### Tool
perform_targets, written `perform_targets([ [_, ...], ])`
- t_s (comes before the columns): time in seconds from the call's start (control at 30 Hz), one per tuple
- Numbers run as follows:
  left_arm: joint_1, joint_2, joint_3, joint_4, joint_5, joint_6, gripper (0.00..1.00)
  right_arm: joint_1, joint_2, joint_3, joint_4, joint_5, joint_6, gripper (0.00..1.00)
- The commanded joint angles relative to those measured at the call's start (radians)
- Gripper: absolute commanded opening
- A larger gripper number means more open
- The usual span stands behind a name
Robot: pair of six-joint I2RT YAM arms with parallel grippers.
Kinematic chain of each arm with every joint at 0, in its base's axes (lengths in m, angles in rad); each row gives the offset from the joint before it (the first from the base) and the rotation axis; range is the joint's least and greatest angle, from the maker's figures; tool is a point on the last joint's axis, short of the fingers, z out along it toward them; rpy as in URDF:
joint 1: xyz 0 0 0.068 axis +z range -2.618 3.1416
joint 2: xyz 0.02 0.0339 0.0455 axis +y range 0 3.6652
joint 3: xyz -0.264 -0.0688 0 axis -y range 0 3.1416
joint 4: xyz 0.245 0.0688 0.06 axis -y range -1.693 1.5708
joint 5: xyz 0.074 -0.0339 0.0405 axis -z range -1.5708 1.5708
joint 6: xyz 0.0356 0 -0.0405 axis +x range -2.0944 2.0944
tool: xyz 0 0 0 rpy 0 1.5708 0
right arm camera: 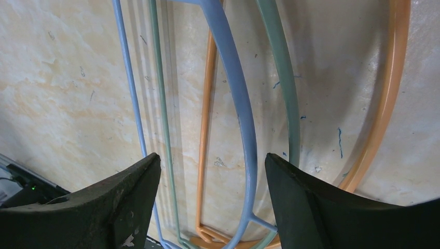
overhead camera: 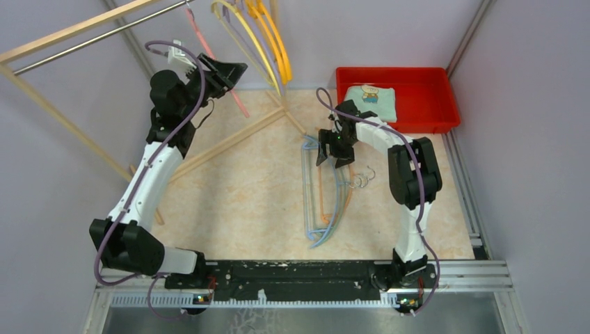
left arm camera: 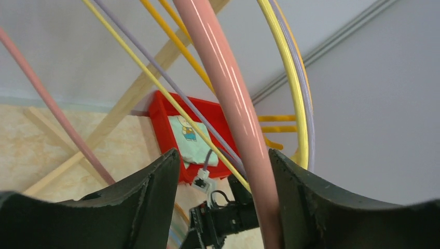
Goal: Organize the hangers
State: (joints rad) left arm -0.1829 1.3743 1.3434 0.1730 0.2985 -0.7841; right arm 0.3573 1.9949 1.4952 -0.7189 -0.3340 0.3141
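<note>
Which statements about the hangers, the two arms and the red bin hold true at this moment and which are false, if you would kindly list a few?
1. The left gripper is up at the rack with the pink hanger between its open jaws. True.
2. The red bin is empty. False: the red bin holds a folded printed cloth.
3. The right gripper is over hangers lying on the table. True.
4. The right jaws are clamped shut on a hanger. False: they are open, with the blue hanger running between them.
5. Every hanger hangs on the rail. False: the blue hanger, an orange hanger and a green hanger lie on the table.
</note>
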Motion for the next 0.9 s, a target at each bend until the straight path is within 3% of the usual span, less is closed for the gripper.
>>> perform_targets([
  [0.0,0.007,-0.017,0.028,0.014,0.138,0.018,0.78,0.003,-0.041,0.017,0.010,-0.011,-0.014,0.73],
  [0.07,0.007,-0.038,0.006,0.016,0.131,0.017,0.98,0.003,-0.054,0.014,0.014,-0.013,-0.015,0.73],
  [0.1,0.007,-0.053,-0.007,0.016,0.121,0.019,1.00,0.003,-0.061,0.011,0.016,-0.014,-0.016,0.73],
  [0.5,0.007,-0.182,-0.013,-0.145,0.054,0.138,1.00,0.041,-0.081,0.008,0.002,-0.012,-0.049,0.73],
  [0.87,0.008,-0.255,0.005,-0.348,-0.141,0.300,1.00,0.063,-0.025,0.024,0.005,0.045,-0.068,0.73],
])
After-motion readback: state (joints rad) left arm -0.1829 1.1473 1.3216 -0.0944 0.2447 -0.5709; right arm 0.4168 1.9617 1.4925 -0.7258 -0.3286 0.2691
